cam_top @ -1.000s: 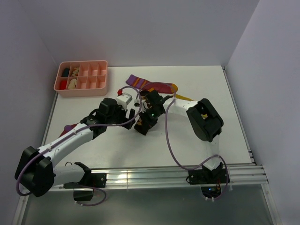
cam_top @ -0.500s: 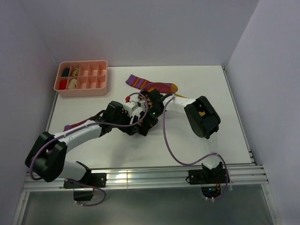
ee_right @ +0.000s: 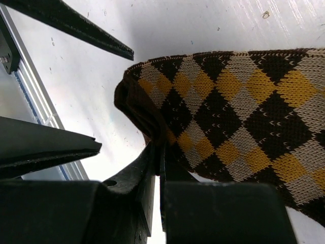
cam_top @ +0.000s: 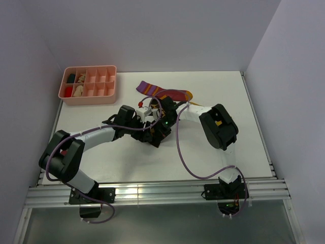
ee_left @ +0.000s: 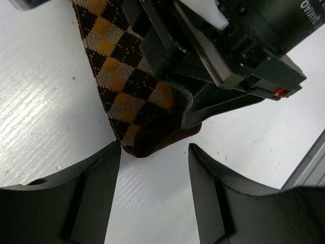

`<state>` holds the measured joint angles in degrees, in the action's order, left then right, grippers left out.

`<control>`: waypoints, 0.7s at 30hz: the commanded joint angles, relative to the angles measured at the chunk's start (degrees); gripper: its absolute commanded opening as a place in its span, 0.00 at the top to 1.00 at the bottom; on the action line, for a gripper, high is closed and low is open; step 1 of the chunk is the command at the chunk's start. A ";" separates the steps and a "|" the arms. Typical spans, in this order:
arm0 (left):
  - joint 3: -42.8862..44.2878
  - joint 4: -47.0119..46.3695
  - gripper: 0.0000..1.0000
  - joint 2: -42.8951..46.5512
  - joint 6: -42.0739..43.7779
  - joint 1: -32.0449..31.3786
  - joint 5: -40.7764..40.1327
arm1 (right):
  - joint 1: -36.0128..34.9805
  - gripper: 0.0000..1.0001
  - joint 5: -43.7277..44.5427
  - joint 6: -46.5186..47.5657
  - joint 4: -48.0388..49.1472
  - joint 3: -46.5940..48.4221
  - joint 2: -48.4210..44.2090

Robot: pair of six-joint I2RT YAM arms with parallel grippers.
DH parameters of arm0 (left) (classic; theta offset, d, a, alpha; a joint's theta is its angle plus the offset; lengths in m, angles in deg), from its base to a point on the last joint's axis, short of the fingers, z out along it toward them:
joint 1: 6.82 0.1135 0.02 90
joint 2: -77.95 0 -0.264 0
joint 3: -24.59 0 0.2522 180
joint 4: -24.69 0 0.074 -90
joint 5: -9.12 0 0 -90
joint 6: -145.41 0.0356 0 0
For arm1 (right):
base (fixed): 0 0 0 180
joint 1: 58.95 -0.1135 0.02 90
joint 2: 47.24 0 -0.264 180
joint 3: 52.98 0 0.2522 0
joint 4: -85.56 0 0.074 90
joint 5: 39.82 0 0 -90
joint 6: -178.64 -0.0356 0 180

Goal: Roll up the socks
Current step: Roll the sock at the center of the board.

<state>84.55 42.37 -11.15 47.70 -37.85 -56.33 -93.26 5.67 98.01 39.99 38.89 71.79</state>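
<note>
A brown-and-tan diamond-check sock lies on the white table, its dark end pointing at my left gripper. My right gripper is shut on the dark folded edge of this sock. My left gripper is open, its fingertips either side of the sock's end, with the tip of that dark end between them. In the top view both grippers meet mid-table, left and right, and hide the check sock. A maroon sock with a purple cuff and orange toe lies behind them.
A pink compartment tray holding small items stands at the back left. A strip of mustard-yellow sock shows by the right arm. An aluminium rail runs along the near edge. Walls close in the table on three sides.
My left arm has swung right and forward until its gripper reached the right gripper, and its jaws have narrowed. The right gripper has stayed shut on the check sock.
</note>
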 commanded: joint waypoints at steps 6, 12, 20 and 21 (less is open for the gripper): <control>1.62 -2.95 0.42 -1.52 -2.14 1.49 0.76 | 0.20 1.00 3.99 1.36 -0.71 0.73 1.92; -0.05 -6.03 0.50 -3.62 -6.88 1.49 -1.44 | 0.20 1.00 4.26 0.92 -0.01 0.56 1.83; -3.56 -9.72 0.50 -3.28 -14.78 1.76 -3.98 | 0.20 1.00 4.78 0.22 1.14 -0.58 1.13; -4.18 -10.07 0.50 -2.14 -15.84 1.85 -5.56 | 0.20 1.00 4.79 0.13 1.31 -0.67 1.04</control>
<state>81.90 35.73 -15.20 36.60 -36.40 -58.86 -93.26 5.93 97.29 40.14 38.89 71.83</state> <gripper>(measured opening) 0.502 0.085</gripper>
